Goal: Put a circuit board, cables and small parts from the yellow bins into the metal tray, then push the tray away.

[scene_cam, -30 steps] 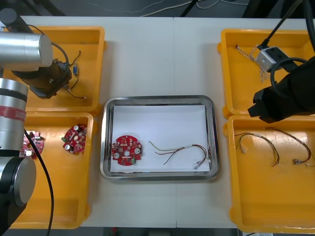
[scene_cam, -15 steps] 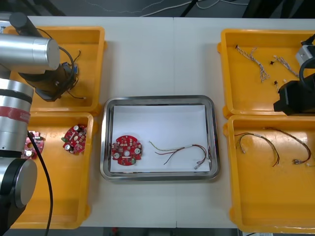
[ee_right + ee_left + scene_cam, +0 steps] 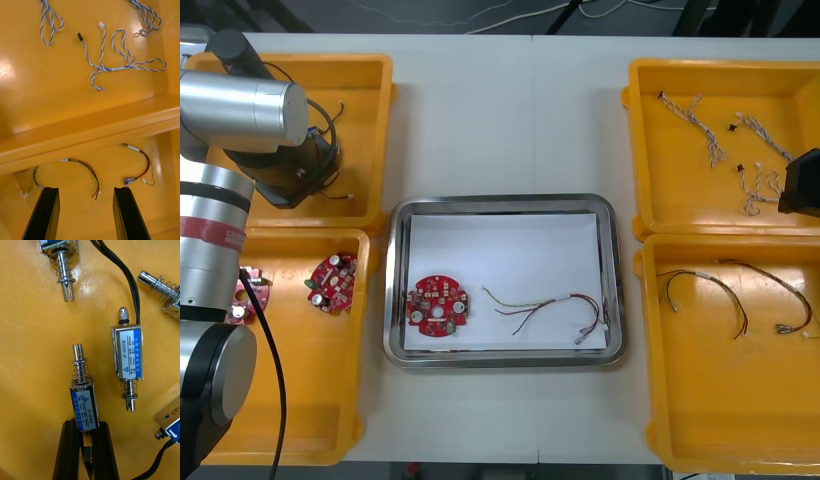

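Observation:
My left gripper [image 3: 86,429] is down in the far left yellow bin [image 3: 370,70], shut on the end of a small metal part [image 3: 84,405] with a blue label and a spring pin. Other small metal parts [image 3: 127,356] with black cables [image 3: 131,288] lie around it. In the front view the left arm [image 3: 290,165] covers that spot. The metal tray [image 3: 500,204], white inside, holds a red circuit board [image 3: 438,305] and a red and yellow cable [image 3: 545,308]. My right gripper [image 3: 85,212] hangs open over the near edge of the far right bin, holding nothing.
The near left bin [image 3: 300,400] holds two more circuit boards [image 3: 332,282]. Blue and white cables [image 3: 705,128] lie in the far right bin [image 3: 640,150], red and yellow cables [image 3: 705,290] in the near right bin. The right arm [image 3: 802,185] shows at the right edge.
My left gripper has shut on the small metal part in the far left bin. The right arm has drawn back to the right, uncovering the far right bin.

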Available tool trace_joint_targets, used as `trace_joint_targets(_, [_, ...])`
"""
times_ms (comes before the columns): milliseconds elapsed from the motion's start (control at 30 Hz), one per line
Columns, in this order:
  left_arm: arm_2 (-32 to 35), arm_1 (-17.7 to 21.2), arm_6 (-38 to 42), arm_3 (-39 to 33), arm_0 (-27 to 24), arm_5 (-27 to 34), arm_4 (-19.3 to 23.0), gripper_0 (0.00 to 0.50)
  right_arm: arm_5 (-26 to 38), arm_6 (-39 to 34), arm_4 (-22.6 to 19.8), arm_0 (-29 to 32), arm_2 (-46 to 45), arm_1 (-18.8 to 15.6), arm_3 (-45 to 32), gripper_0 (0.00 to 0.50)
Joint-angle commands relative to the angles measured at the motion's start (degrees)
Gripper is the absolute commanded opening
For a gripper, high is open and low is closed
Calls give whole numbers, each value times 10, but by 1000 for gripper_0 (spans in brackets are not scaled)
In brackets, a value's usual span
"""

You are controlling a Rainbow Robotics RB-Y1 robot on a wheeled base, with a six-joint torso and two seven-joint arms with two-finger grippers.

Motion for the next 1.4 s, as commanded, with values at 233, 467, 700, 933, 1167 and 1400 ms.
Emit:
trace_joint_targets(233, [-14, -2, 42, -19, -27, 10, -5, 0, -105, 169, 24, -18, -20, -29, 93, 411])
trace_joint_targets(467, [-13, 1, -20, -109, -27, 122, -48, 0, -149, 272, 12, -53, 0, -29, 156, 411])
trace_joint_targets(700, [-10, 4, -71, -165, -27, 185, -70, 0, -177, 359, 6, -109, 41, -29, 233, 412])
trace_joint_targets(933, [-9, 6, -74, -170, -23, 178, -68, 0, -225, 447, -3, -159, 80, -29, 328, 411])
trace_joint_targets(1167, [-14, 15, -76, -168, 10, 110, -62, 0, -255, 531, -11, -179, 84, -29, 397, 410])
trace_joint_targets(1400, [-17, 19, -87, -142, 26, 50, -57, 0, -293, 602, -18, -184, 85, -29, 453, 412])
